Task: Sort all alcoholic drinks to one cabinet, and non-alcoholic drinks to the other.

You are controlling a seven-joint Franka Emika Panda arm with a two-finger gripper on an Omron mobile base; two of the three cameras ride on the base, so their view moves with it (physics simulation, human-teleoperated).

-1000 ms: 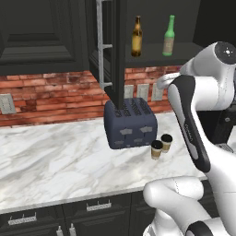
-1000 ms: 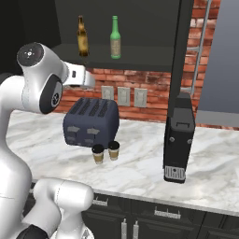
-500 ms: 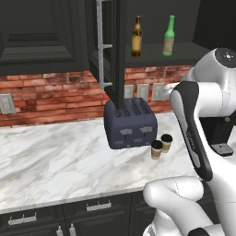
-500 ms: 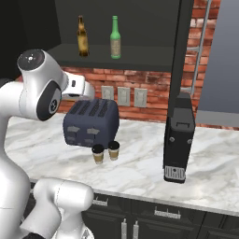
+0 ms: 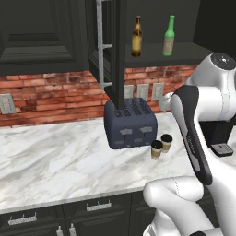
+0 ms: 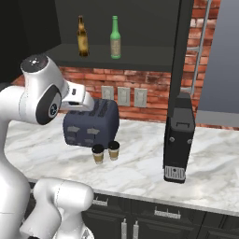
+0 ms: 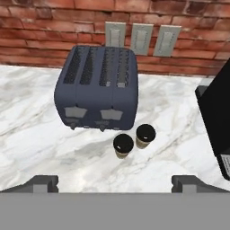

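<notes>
Marble tabletop (image 5: pixel 55 161), white with grey veins, carrying a dark blue four-slot toaster (image 5: pixel 130 123) against a red brick wall (image 5: pixel 50 92) with three pale wall plates (image 7: pixel 142 38). Just in front of the toaster, two tan paper cups with dark lids, the nearer cup (image 5: pixel 156 149) and the farther cup (image 5: pixel 166 142), side by side and close to touching; seen from above in the hand view as two dark round lids (image 7: pixel 123 143) (image 7: pixel 145 133). Up in the open dark cabinet (image 6: pixel 140 51), on its shelf, an amber-brown bottle (image 5: pixel 137 37) and a green bottle (image 5: pixel 169 36), both upright, well apart from each other. At the tabletop's right end, a black coffee machine (image 6: pixel 179 137), upright. Fingers (image 7: pixel 115 182) spread wide, holding nothing, hovering high above the cups, tips (image 7: pixel 42 182) at the hand view's lower corners. White arm (image 6: pixel 44 95) bent over the toaster's side.
</notes>
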